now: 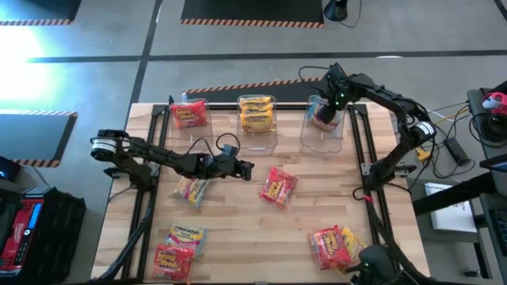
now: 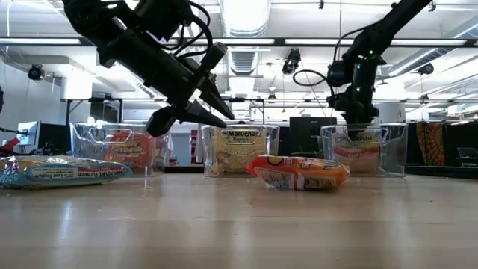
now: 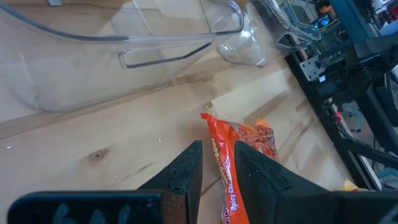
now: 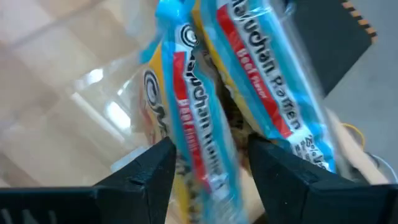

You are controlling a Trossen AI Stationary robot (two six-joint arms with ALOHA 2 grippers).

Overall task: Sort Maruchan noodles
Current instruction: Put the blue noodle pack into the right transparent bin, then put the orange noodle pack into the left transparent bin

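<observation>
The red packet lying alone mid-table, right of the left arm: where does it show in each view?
High view: the red packet lies mid-table, ahead of the left gripper.
Low view: centre, lying flat.
Left wrist view: just beyond the fingers, lower centre.
Right wrist view: not in it.
Shared landmark: the middle bin of yellow packets sits behind it.

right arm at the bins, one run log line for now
right gripper: open over right clear plastic bin | blue-edged ramen packet between fingers | left gripper: shut, mid-table

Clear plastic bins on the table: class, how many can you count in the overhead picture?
3, in a row along the far edge: the left bin, the middle bin, and the right bin, partly covered by the right arm.
</observation>
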